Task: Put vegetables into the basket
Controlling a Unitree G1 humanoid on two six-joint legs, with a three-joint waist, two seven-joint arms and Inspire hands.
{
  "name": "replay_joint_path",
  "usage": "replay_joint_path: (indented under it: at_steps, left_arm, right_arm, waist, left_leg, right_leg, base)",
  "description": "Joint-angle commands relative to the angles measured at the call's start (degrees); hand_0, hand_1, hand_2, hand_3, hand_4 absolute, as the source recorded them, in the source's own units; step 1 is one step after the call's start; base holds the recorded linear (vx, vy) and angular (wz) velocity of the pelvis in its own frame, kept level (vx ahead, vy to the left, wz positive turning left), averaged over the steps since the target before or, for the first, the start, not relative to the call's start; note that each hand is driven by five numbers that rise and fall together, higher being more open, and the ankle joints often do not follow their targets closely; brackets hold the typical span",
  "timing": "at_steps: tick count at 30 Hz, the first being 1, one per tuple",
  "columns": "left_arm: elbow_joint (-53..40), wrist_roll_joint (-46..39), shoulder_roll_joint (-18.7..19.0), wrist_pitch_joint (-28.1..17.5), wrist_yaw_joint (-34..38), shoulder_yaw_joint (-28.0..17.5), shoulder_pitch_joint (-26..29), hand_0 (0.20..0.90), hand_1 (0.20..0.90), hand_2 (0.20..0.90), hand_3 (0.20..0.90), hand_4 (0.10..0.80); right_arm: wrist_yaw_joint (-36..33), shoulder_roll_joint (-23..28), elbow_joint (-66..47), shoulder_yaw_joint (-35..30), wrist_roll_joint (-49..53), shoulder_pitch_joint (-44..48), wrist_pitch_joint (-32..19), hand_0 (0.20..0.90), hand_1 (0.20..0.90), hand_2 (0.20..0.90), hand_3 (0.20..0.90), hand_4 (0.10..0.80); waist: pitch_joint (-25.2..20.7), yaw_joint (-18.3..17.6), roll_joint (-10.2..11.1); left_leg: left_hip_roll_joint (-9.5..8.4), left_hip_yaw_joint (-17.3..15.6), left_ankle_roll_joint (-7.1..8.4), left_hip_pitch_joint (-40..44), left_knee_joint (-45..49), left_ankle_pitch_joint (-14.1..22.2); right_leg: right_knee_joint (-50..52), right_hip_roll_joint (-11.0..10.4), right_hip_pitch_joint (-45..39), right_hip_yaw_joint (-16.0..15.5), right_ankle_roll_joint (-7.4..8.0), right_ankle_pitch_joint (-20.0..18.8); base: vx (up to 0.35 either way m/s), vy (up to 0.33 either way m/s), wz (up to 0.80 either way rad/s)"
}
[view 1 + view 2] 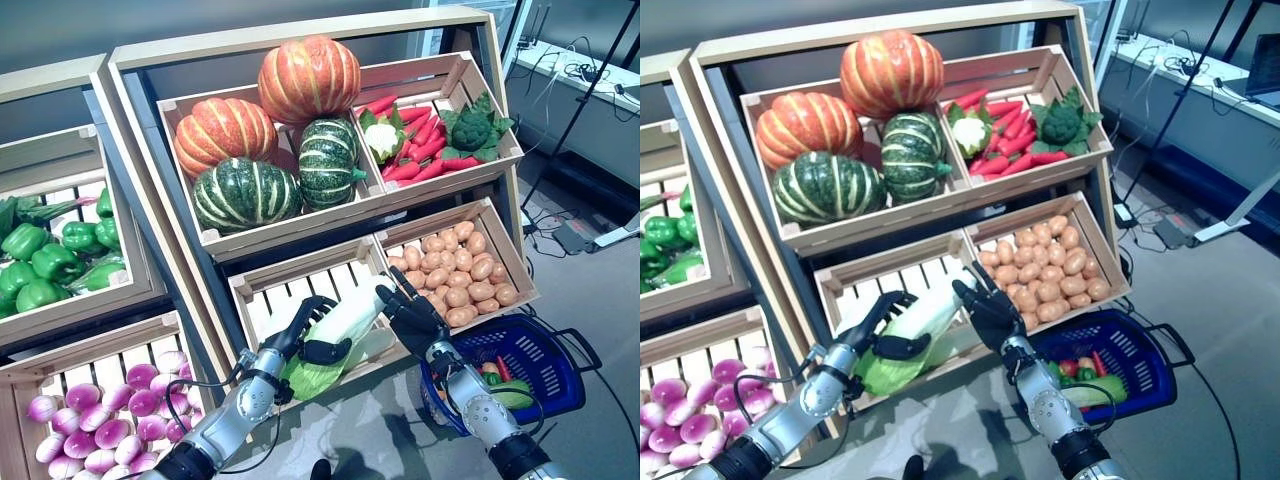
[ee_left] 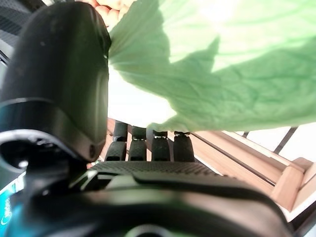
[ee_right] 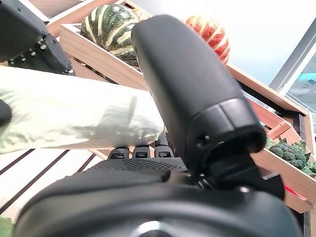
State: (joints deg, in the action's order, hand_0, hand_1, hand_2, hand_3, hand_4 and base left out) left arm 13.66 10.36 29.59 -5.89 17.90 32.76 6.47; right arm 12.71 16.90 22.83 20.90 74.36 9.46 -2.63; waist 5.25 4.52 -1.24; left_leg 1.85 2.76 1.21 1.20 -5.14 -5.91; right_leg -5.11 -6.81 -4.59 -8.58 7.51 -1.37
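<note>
A long cabbage [image 1: 335, 335], white at the stem end and leafy green at the other, is held in the left hand just above the slatted crate [image 1: 262, 296] in the lower row of the wooden shelf [image 1: 150, 250]. The left hand [image 1: 308, 335] has its fingers curled round the far side of the cabbage and its thumb over it, near the green end. The right hand [image 1: 410, 312] meets the white end, thumb on one side and fingers on the other.

The eye views show most of the stand. The blue basket [image 1: 545, 345] sits on the floor below the right arm, well apart from the cabbage, with a few vegetables already inside. Beside the slatted crate is a crate of potatoes [image 1: 460, 272]; above are pumpkins [image 1: 270, 130], red peppers [image 1: 420, 145] and broccoli [image 1: 472, 128]; to the left are green peppers [image 1: 45, 255] and purple onions [image 1: 110, 410].

The left wrist view shows what those cannot: the green leaf [image 2: 222, 69] lying close over the curled fingers [image 2: 148, 145]. The right wrist view shows the pale stem [image 3: 74, 118] lying between the open thumb [image 3: 187, 94] and fingers.
</note>
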Motion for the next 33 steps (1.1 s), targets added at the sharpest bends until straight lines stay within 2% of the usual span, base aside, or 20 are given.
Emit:
replay_joint_path:
  at_steps: [1,9,15,20,22,27,33]
  left_arm:
    - [0.4,-0.3,-4.7,-4.0,4.6,-2.3,11.4,0.3,0.3,0.3,0.3,0.4]
    - [-0.2,-0.4,-4.6,-1.9,4.3,-2.5,11.6,0.3,0.3,0.3,0.3,0.4]
    - [0.5,-0.1,-4.2,-1.9,4.5,-3.2,11.5,0.3,0.3,0.3,0.3,0.4]
    - [1.0,0.6,-3.5,-3.7,4.4,-3.8,10.4,0.3,0.3,0.3,0.3,0.4]
    - [1.7,0.8,-3.6,-4.4,5.1,-4.0,10.1,0.3,0.3,0.3,0.3,0.4]
    - [3.5,0.9,-4.0,-5.8,7.0,-4.3,9.5,0.3,0.3,0.3,0.3,0.4]
    - [3.8,0.8,-3.8,-6.7,7.1,-5.9,9.3,0.3,0.3,0.3,0.3,0.4]
  right_arm:
    - [10.7,-10.3,-9.1,11.7,-4.0,6.8,8.3,0.9,0.9,0.9,0.9,0.8]
    - [8.9,-9.5,-9.2,12.4,-7.4,7.0,10.4,0.9,0.9,0.9,0.9,0.8]
    - [8.7,-8.4,-10.2,11.4,-5.7,7.5,8.5,0.9,0.9,0.9,0.9,0.8]
    - [6.6,-7.2,-12.9,8.2,-3.5,6.9,3.4,0.9,0.9,0.9,0.9,0.8]
    - [4.9,-7.0,-13.6,6.6,-3.3,6.6,0.0,0.9,0.9,0.9,0.9,0.8]
    - [-4.4,-6.9,-15.0,1.6,-6.9,5.9,-10.9,0.9,0.9,0.9,0.9,0.8]
    - [-8.0,-5.0,-16.3,-4.3,-11.4,3.5,-11.9,0.9,0.9,0.9,0.9,0.8]
  waist:
    - [-1.4,-0.2,2.0]
    - [-1.3,-0.4,2.1]
    - [-1.2,-0.4,2.2]
    - [-1.1,-0.7,2.0]
    - [-1.0,-0.9,2.0]
    - [-1.1,-1.8,1.7]
    - [-0.7,-2.9,1.7]
  left_leg:
    - [-0.96,0.6,0.01,2.3,0.1,6.2]
    - [-0.96,0.6,-0.02,2.5,0.1,6.1]
    - [-0.79,0.6,0.12,2.7,0.1,6.0]
    - [-0.72,0.6,0.15,2.7,0.1,6.0]
    - [-0.68,0.4,0.16,2.8,0.1,6.1]
    - [-0.67,-0.1,0.01,2.6,0.1,5.9]
    - [-0.47,-0.7,-0.13,2.7,0.1,6.1]
  right_leg:
    - [2.5,-2.8,-0.2,-0.4,-1.35,0.6]
    - [2.4,-2.6,-0.5,-0.3,-1.46,0.5]
    - [2.5,-2.5,-0.6,-0.1,-1.46,0.5]
    - [2.6,-2.3,-0.5,0.1,-1.42,0.5]
    - [2.6,-2.3,-0.5,0.2,-1.35,0.5]
    - [2.7,-2.2,0.0,0.8,-1.15,0.2]
    - [3.0,-2.1,0.3,1.5,-0.92,0.1]
  base:
    - [0.0,0.0,0.0]
    - [0.0,0.0,0.0]
    - [0.0,0.0,0.0]
    - [0.0,0.0,0.0]
    - [0.0,0.0,0.0]
    - [0.0,0.0,0.0]
    - [-0.002,-0.002,-0.01]
